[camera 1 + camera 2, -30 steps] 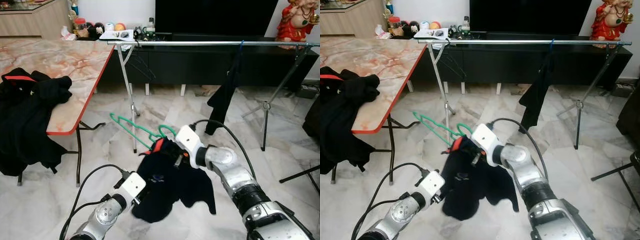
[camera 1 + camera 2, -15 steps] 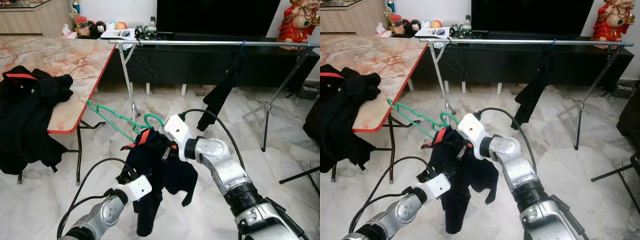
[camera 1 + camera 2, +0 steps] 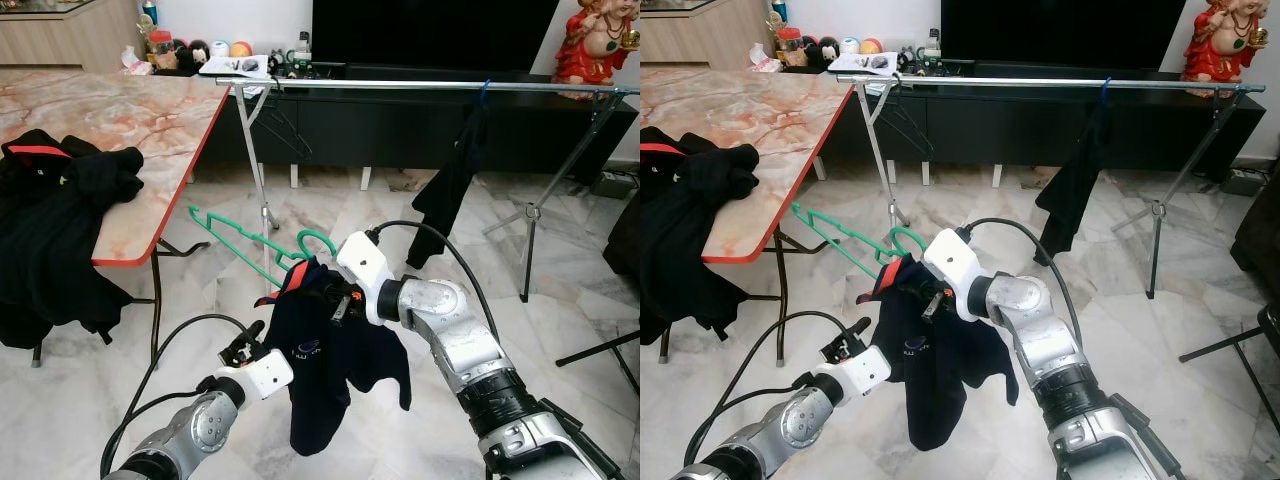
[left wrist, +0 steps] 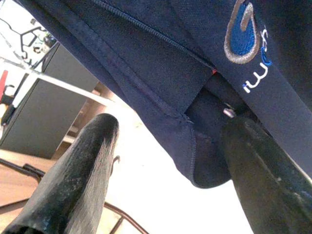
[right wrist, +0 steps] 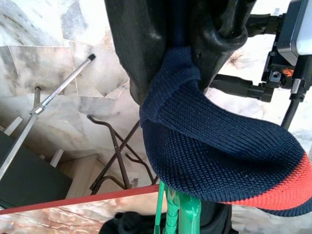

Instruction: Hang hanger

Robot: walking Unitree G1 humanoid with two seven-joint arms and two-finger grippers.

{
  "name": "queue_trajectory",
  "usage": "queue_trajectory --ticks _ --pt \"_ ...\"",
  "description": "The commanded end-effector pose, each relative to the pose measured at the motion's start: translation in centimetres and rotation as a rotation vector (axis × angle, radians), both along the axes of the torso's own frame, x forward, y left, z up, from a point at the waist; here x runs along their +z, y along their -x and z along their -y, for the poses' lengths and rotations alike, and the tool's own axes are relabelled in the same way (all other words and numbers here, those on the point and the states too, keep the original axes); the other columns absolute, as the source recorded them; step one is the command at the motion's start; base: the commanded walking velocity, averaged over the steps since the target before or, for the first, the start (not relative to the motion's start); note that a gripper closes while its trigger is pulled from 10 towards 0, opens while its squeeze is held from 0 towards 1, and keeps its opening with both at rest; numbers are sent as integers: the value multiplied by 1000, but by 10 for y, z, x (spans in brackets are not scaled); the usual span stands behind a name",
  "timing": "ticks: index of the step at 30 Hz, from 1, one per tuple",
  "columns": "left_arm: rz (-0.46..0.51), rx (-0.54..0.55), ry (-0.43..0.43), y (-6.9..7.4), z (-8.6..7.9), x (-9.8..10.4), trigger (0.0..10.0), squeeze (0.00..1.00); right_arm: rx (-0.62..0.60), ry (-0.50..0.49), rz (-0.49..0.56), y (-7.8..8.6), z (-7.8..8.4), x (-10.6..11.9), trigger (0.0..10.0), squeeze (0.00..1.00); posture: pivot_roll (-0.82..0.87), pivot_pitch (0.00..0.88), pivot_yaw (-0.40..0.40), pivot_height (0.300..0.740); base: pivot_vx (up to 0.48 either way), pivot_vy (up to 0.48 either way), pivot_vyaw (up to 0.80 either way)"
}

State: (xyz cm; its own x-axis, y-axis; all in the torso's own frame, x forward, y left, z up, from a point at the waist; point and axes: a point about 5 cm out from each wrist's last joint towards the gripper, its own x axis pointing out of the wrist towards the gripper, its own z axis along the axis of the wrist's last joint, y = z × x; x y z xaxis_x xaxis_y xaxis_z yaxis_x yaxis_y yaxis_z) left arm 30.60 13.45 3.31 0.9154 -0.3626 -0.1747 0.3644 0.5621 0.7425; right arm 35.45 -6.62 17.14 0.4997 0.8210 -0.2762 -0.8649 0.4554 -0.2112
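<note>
A green hanger (image 3: 243,240) carries a navy shirt (image 3: 335,375) with a red collar, held in the air over the marble floor. My right gripper (image 3: 338,297) is shut on the shirt's knitted collar (image 5: 219,156), just where the green hanger (image 5: 176,217) comes out. To the left of the shirt's hanging body, my left gripper (image 3: 243,350) stands open, its two fingers apart with the navy cloth (image 4: 204,63) just beyond them. The metal rail (image 3: 430,87) of a clothes rack runs across ahead, above the hanger.
A black garment (image 3: 450,190) hangs on the rail toward the right. The rack's legs (image 3: 262,200) stand behind the hanger. To the left is a marble table (image 3: 130,120) with a pile of black clothes (image 3: 60,230). Behind the rack is a dark TV cabinet (image 3: 400,130).
The right gripper has moved the hanger and shirt slightly up. The shirt now hangs straighter. The left gripper has risen to the shirt's left side.
</note>
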Motion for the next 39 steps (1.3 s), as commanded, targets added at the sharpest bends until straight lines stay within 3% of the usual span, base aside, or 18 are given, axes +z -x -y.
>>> queue_trajectory --ticks 1,16,27,38,39 --pt "-17 7 -17 2 1 -5 10000 0 17 -26 31 2 -5 8 0 0 106 54 -49 740 0 0 0" --pt "49 167 -77 -7 -10 -2 10000 0 23 -46 22 6 -10 10 0 0 104 44 -49 740 0 0 0" --pt "15 155 -72 -3 -1 -8 10000 0 21 -82 12 7 -15 15 0 0 99 46 -48 740 0 0 0" --pt "35 226 -71 -6 -9 -5 10000 0 80 -118 -6 19 -29 16 0 0 100 49 -48 740 0 0 0" --pt "40 243 -75 -6 -11 -5 7922 0 80 -116 -7 19 -29 16 0 0 100 49 -49 740 0 0 0"
